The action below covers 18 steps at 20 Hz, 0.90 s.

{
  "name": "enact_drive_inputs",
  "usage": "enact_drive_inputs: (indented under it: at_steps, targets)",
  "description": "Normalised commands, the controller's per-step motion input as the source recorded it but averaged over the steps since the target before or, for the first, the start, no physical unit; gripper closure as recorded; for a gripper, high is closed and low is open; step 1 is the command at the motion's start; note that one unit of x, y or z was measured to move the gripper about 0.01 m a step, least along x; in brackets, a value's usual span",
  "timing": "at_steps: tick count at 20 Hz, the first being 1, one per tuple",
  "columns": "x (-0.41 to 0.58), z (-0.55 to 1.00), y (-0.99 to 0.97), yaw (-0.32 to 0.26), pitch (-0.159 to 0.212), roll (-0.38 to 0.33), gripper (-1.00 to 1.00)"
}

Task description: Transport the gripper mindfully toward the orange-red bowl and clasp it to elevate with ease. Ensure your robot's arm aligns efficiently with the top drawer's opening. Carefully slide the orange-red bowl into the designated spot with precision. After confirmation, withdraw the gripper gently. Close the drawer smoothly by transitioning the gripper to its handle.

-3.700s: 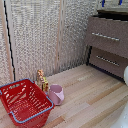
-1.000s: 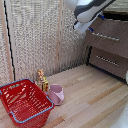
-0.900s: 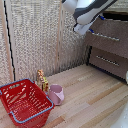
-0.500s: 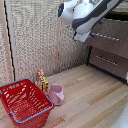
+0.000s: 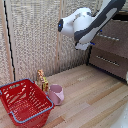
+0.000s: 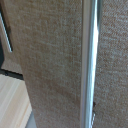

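The robot's arm (image 5: 92,22) reaches in from the upper right of the exterior view, bent in front of the woven wall. Its white hand, the gripper (image 5: 83,45), hangs at the arm's low end, high above the floor and to the left of the top drawer (image 5: 116,41). The fingers do not show clearly, but they are open. The grey-brown top drawer carries its silver handle (image 5: 111,38). The orange-red bowl is out of view in both views. The wrist view shows woven wall fabric (image 6: 50,60), a silver strip (image 6: 89,60) and, at its lower left, wooden floor.
A red plastic basket (image 5: 25,102) stands at the lower left of the exterior view. Beside it are a pink mug (image 5: 56,94) and a small wooden figure (image 5: 42,80). A darker drawer (image 5: 107,65) sits under the top one. The floor (image 5: 95,100) is wood.
The arm has swung in from the upper right corner toward the exterior view's left and lower, now covering part of the wall. Basket, mug and drawers have not moved.
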Motion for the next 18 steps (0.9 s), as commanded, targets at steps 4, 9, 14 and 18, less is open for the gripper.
enact_drive_inputs:
  at_steps: [4,9,14,18]
  targets:
    - [-0.163,0.47,-0.25,0.038,0.013,0.0,-1.0]
    - [0.0,0.05,-0.11,0.09,0.007,-0.024,1.0]
    - [-0.057,-0.06,-0.27,0.058,-0.105,-0.021,1.0]
    - [-0.283,0.0,-0.28,0.005,-0.176,-0.024,1.0]
